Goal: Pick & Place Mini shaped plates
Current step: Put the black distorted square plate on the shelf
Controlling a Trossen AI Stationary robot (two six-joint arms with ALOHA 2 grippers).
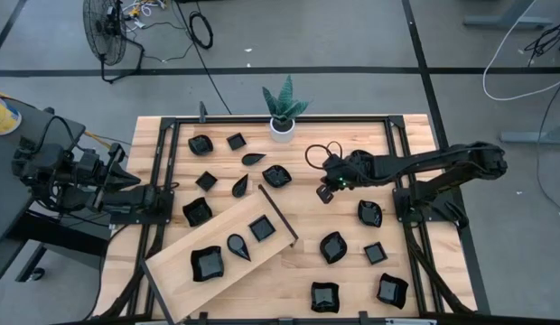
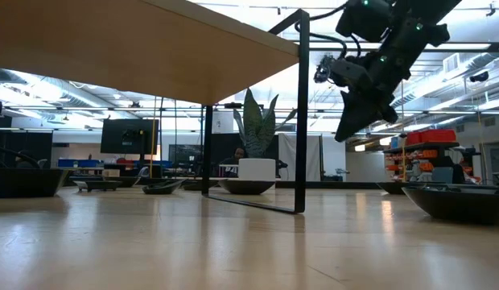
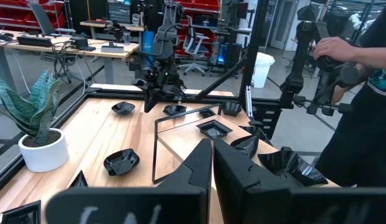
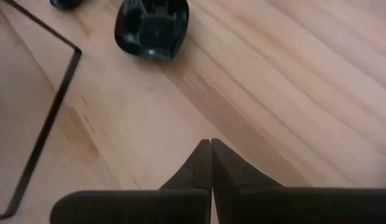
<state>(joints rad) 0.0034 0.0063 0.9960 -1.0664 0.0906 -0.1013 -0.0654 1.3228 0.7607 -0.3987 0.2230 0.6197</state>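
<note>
Many mini shaped plates, small glossy black dishes, lie scattered on the wooden table (image 1: 352, 271). Three of them (image 1: 238, 245) rest on a raised light wooden board (image 1: 181, 257). My right gripper (image 1: 325, 193) hangs shut and empty above bare table near the middle, pointing down at a slant. The rounded plate (image 1: 276, 175) (image 4: 151, 28) lies a short way beyond its tips (image 4: 211, 144). In the low view the right gripper (image 2: 346, 133) hangs clear of the tabletop. My left gripper (image 3: 213, 146) waits shut at the table's left edge (image 1: 167, 191), pointing level.
The board stands on a thin black frame (image 2: 302, 113) whose edge (image 4: 50, 118) runs close to the right gripper. A white pot with a green plant (image 1: 284, 113) stands at the far edge. A person (image 3: 361, 93) stands beyond the table. Bare wood lies under the right gripper.
</note>
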